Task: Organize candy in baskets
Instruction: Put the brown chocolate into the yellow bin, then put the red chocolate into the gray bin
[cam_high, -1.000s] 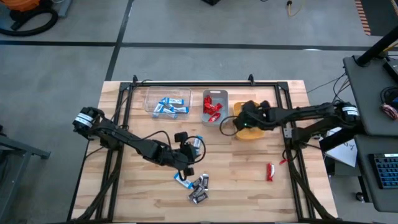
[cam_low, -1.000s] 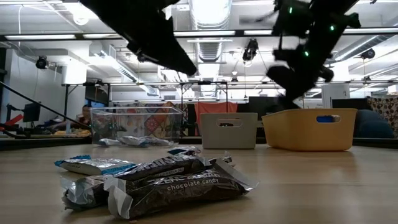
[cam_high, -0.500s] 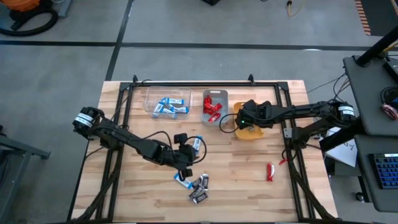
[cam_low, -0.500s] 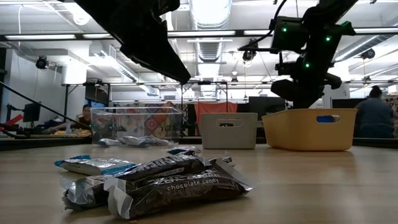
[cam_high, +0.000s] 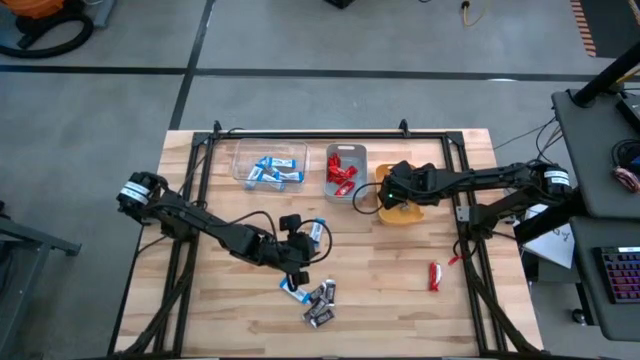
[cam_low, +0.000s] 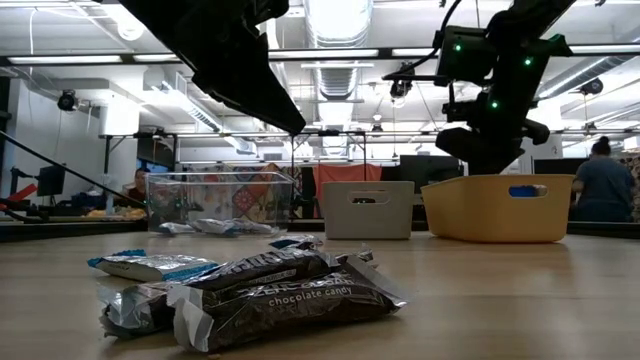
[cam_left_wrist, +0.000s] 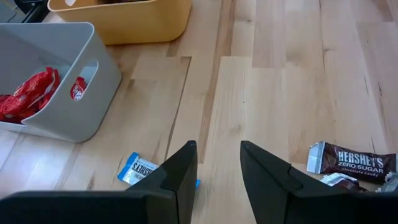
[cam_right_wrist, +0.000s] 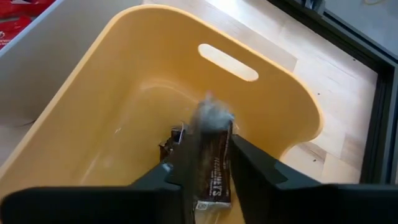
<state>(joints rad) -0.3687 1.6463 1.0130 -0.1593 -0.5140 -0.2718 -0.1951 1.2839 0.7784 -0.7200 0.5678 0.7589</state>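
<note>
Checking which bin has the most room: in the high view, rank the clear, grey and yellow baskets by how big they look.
1. clear basket, widest by far.
2. grey basket and yellow basket: unsure, since the right gripper covers much of the yellow one.

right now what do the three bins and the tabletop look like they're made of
Clear bin: transparent, glossy plastic, it seems; the blue-and-white candy shows through its walls.
Grey bin: opaque matte plastic by the look, smooth moulded walls with a cut-out handle slot.
Yellow bin: the same sort of smooth, softly shiny plastic, rounded corners and handle slot.
Tabletop: pale wood strips with visible grain and joints.
</note>
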